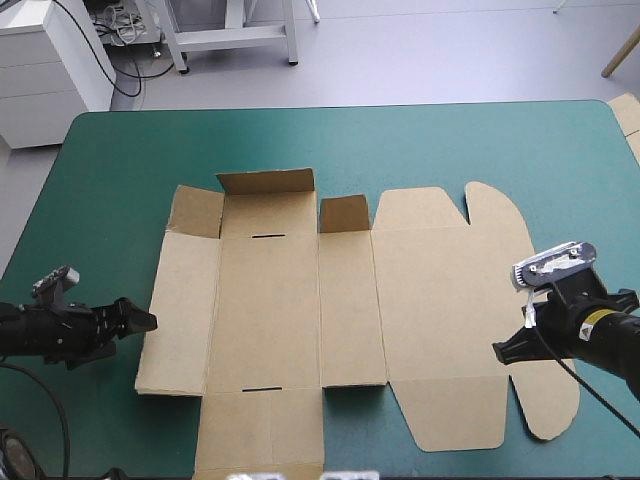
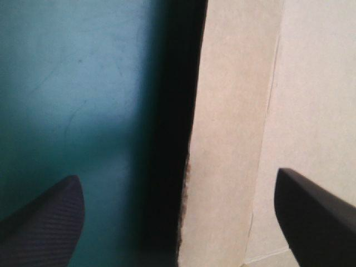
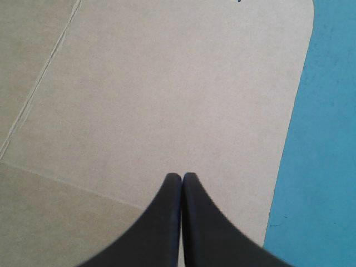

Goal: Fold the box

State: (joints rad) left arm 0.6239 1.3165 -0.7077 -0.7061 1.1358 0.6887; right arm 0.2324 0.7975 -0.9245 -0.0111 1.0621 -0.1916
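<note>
High view: box (image 1: 300, 300) lies mostly flat mid-table on the teal-green cover (image 1: 450, 140), left gripper (image 1: 152, 321) at its left edge, right gripper (image 1: 499, 352) over its rounded right end. Left wrist view: fingers (image 2: 44, 217) apart, box edge between them. Right wrist view: fingers (image 3: 167, 222) pressed together, tip over the board.

**Left hand (image 1: 143, 320) spread wide, right hand (image 1: 503, 350) pinched together**

The left arm reaches in low from the left side, its hand pointing inward, black fingers (image 2: 50, 217) standing well apart. The right arm enters from the right side, its hand also pointing inward, fingers (image 3: 161, 222) pressed into one pointed arch.
</note>
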